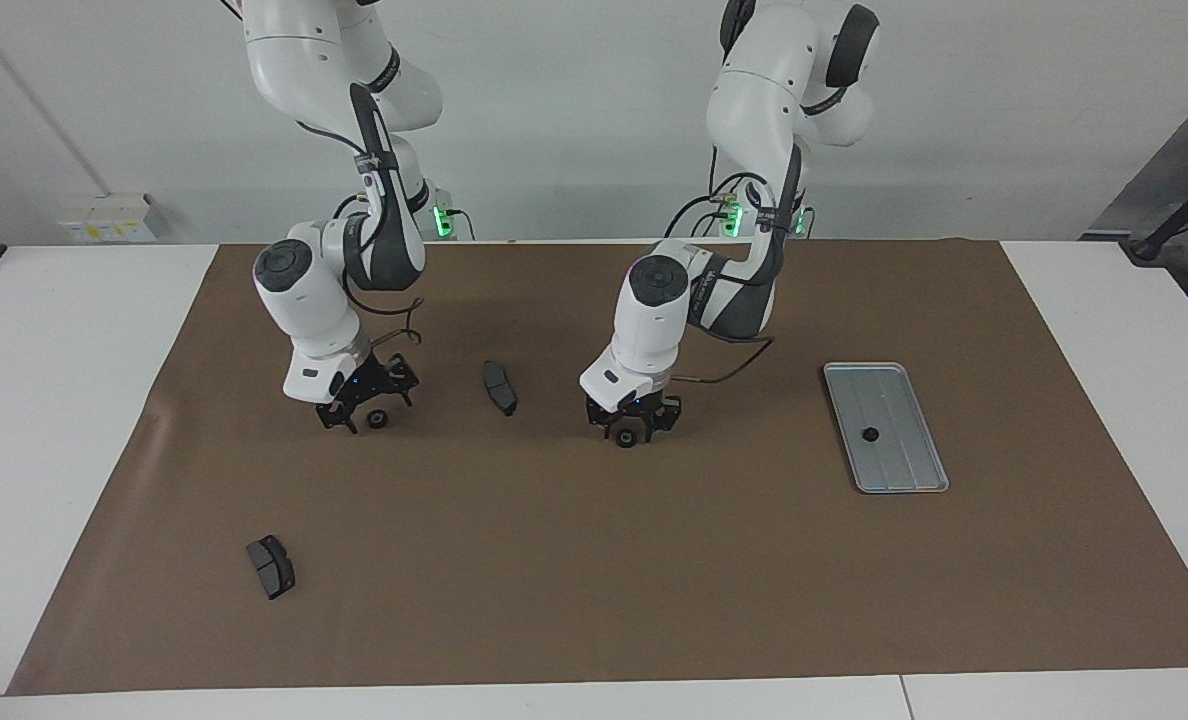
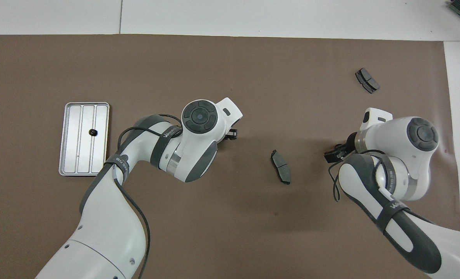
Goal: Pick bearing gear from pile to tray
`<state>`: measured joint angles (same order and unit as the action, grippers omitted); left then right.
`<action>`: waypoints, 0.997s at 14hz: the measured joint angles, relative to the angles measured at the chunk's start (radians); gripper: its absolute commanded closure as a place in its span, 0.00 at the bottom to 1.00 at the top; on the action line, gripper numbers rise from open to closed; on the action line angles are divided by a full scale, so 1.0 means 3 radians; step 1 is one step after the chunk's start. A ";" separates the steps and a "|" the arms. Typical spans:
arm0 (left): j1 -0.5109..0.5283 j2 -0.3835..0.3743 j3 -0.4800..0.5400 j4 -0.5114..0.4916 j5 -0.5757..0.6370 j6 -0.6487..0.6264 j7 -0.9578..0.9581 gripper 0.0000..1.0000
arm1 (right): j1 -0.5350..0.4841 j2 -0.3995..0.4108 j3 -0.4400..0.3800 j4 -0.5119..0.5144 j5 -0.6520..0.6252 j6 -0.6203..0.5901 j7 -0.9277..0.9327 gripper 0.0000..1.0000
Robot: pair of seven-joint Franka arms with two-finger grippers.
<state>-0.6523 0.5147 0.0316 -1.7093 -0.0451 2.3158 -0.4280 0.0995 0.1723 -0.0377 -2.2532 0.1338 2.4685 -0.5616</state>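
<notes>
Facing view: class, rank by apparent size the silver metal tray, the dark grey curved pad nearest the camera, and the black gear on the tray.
1. silver metal tray
2. dark grey curved pad
3. black gear

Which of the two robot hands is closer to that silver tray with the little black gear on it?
The left. The left gripper is down at a gear mid-mat, well short of the tray. The right gripper works at another gear toward the right arm's end.
</notes>
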 measured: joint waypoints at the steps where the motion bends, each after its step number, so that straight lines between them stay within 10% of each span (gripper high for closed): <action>1: 0.0000 0.0000 0.0000 -0.0002 0.0001 -0.0001 0.0000 0.47 | 0.0000 -0.0016 -0.0002 -0.0011 0.0000 0.0000 -0.0022 0.13; 12: -0.0001 -0.0006 0.0012 -0.0038 0.0027 -0.0016 0.0001 1.00 | -0.0003 -0.0029 -0.0031 -0.0097 0.0000 0.0080 -0.0045 0.62; 14: 0.0041 -0.0008 0.0058 0.0035 0.0027 -0.0135 -0.0005 1.00 | -0.0003 -0.0029 -0.0039 -0.0098 0.0000 0.0089 -0.0045 1.00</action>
<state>-0.6399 0.5124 0.0491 -1.6989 -0.0371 2.2752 -0.4295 0.0986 0.1636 -0.0492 -2.2827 0.1338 2.4952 -0.5752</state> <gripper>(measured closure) 0.648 0.568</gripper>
